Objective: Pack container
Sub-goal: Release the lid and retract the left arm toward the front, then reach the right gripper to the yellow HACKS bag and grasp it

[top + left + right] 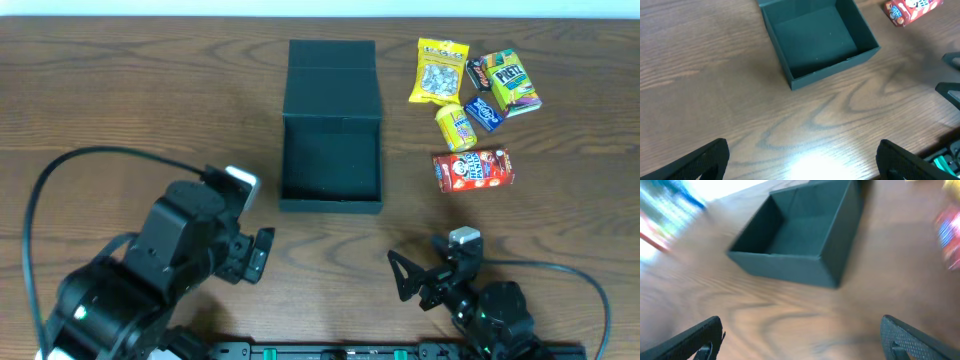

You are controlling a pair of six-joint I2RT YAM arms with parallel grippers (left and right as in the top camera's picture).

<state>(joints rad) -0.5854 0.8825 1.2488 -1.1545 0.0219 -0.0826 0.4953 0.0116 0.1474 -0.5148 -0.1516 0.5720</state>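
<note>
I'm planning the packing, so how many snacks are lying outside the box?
6, all right of the container: yellow bag, dark packet, green packet, blue packet, small yellow packet, red carton. More may hide beneath.

left arm (pixel 150 265): folded low at the near left edge of the counter, wrist turned toward the middle.
left pincer (pixel 801 152): jaws spread wide, empty, with a dark fingertip in each lower corner of the wrist view.
right arm (pixel 492 312): crouched low at the near right edge.
right pincer (pixel 800 330): jaws spread wide, empty; the wrist view is blurred.
</note>
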